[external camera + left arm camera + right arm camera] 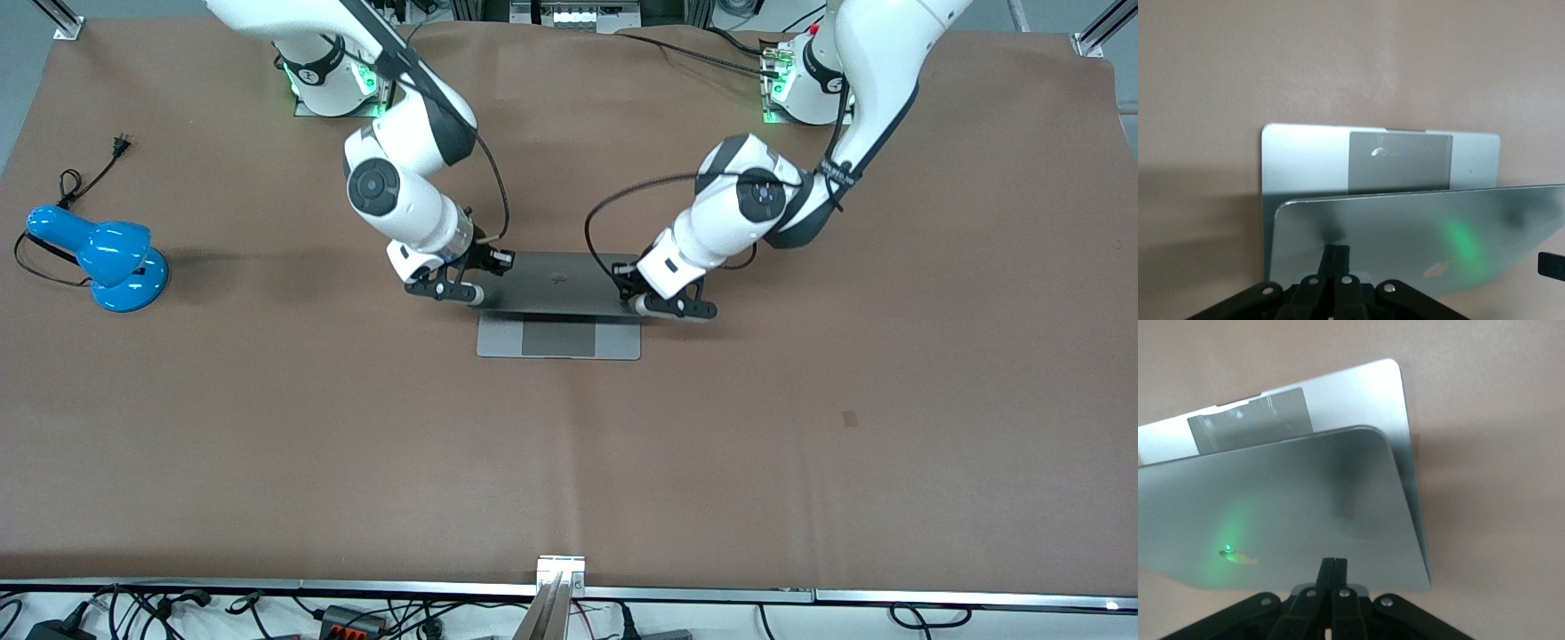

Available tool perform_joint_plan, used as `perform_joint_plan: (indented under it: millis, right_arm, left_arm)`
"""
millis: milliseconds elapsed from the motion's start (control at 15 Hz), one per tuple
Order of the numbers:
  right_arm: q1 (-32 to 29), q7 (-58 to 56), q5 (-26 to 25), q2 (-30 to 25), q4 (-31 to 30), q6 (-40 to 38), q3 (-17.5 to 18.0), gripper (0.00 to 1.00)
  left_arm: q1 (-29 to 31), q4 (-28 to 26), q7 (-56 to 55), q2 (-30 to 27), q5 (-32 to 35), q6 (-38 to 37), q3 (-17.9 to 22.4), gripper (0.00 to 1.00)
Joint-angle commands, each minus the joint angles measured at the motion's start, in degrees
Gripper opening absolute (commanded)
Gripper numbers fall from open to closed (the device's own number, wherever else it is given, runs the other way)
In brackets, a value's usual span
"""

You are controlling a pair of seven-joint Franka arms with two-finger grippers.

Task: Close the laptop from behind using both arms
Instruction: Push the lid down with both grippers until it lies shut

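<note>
Mid-table on the brown mat (267, 427), the silver laptop (558, 307) sits part closed: lid (556, 283) tipped well forward over the base, only the trackpad (558, 338) strip showing in the front view. My left gripper (673, 306) presses the back of the lid at the corner toward the left arm's end of the table; my right gripper (447, 290) presses the corner toward the right arm's end. Both sets of fingers pinched together, holding nothing, used as pushers; each wrist view shows the fingertips (1335, 257) meeting against the lid's back. Apple logo (1238, 555) on the lid faces my wrists, so I am pushing from the hinge side as asked. Lid not flat: a wedge of gap shows between lid edge and base in both wrist views. By my judgement past halfway; left to do is the last bit of push-down until lid meets base. Blue desk lamp (102, 258) lies well apart from the laptop, toward the right arm's end.
</note>
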Motion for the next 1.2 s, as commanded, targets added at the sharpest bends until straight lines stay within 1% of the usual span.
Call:
perform_joint_plan:
  millis: [0, 133, 333, 533, 600, 800, 867, 1067, 1133]
  right_arm:
    - [2.1, -0.8, -1.1, 5.6, 5.2, -0.2, -2.0, 0.00]
    - [3.6, -0.7, -1.1, 8.7, 7.6, -0.2, -3.5, 0.00]
    - [5.0, -0.7, -1.1, 11.8, 10.0, -0.2, -4.8, 0.00]
    - [5.0, -0.7, -1.0, 13.5, 10.7, -0.1, -4.9, 0.00]
    - [4.9, -0.7, -1.0, 14.1, 10.9, -0.1, -5.1, 0.00]
    - [5.6, -0.5, -1.1, 15.7, 11.7, 0.2, -5.2, 0.00]
    - [5.9, -0.4, -1.1, 15.7, 11.9, 0.2, -5.9, 0.00]
    - [6.5, -0.8, -1.1, 15.0, 12.8, -0.2, -6.2, 0.00]
    - [6.6, -1.2, -1.3, 13.9, 12.8, -0.5, -7.2, 0.00]
  left_arm:
    - [-0.8, 4.7, 0.7, 5.3, 3.8, 0.2, 1.7, 0.01]
    - [-0.8, 6.6, 0.4, 7.6, 6.1, 0.2, 2.6, 0.01]
    - [-1.0, 8.7, 0.6, 10.9, 6.2, 0.6, 2.6, 0.01]
    - [-1.6, 9.3, 0.7, 14.8, 6.2, 5.9, 2.7, 0.01]
    - [-1.8, 9.4, 0.7, 15.6, 6.2, 6.4, 2.7, 0.01]
    - [-2.3, 9.3, 0.7, 15.7, 6.2, 6.6, 3.5, 0.01]
    - [-2.4, 9.3, 0.7, 15.7, 6.2, 6.5, 3.5, 0.01]
    - [-2.2, 9.3, 0.7, 15.6, 6.3, 6.5, 3.5, 0.01]
    - [-2.2, 9.3, 0.7, 15.5, 6.3, 6.5, 3.5, 0.01]
